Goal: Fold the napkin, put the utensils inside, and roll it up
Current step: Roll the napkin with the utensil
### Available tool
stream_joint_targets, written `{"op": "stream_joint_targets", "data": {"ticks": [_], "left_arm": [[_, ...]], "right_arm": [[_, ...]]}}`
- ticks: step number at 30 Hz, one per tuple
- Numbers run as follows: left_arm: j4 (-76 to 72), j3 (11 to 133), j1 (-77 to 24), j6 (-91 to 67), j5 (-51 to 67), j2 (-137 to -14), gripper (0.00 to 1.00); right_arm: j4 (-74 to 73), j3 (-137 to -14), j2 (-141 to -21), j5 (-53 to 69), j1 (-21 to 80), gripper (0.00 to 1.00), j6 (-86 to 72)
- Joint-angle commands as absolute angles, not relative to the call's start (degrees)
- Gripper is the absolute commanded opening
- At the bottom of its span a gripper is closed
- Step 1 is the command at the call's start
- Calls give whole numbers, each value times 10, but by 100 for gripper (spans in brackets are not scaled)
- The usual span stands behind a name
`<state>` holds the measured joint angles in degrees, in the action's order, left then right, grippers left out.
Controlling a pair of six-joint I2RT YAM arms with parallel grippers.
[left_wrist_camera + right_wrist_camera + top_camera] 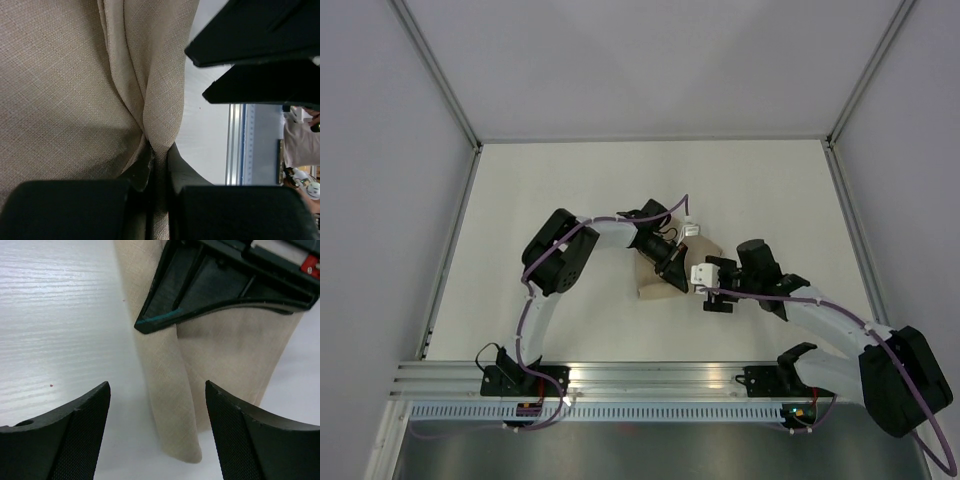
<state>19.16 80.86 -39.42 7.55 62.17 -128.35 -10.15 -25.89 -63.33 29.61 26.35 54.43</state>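
Top external: spotting the napkin (pixel 653 281) mid-table, spread mostly flat with its near edge folded over, between the two wrists. Pinching a raised fold of the cloth with the left gripper (pixel 160 165), jaws nearly closed on it. Holding the right gripper (pixel 157 390) just beside, jaws spread wide, gripping nothing, framing the cloth's rolled edge. Resting all of it on the white table (pixel 570 180), well apart from the side walls.

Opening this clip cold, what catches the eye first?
The beige napkin, mostly spread out with one edge folded over, lies at the middle of the white table, where both arms meet. The left gripper has its fingers shut on a fold of it. The right gripper, fingers wide open and holding nothing, straddles the folded edge's end.
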Motion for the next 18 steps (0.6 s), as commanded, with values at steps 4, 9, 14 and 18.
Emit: {"op": "stream_joint_targets", "data": {"ticks": [4,9,14,18], "left_arm": [[279,809,-397,69,561,-1353,2],[286,819,-395,68,561,-1361,2],[292,823,-395,69,562,-1362,2],[294,824,-395,71,571,-1361,2]], "right_arm": [[-7,-237,-649,236,325,82,578],[16,-231,-682,201,362,80,591],[40,-232,-722,182,373,74,602],[40,-236,-748,178,373,53,607]]}}
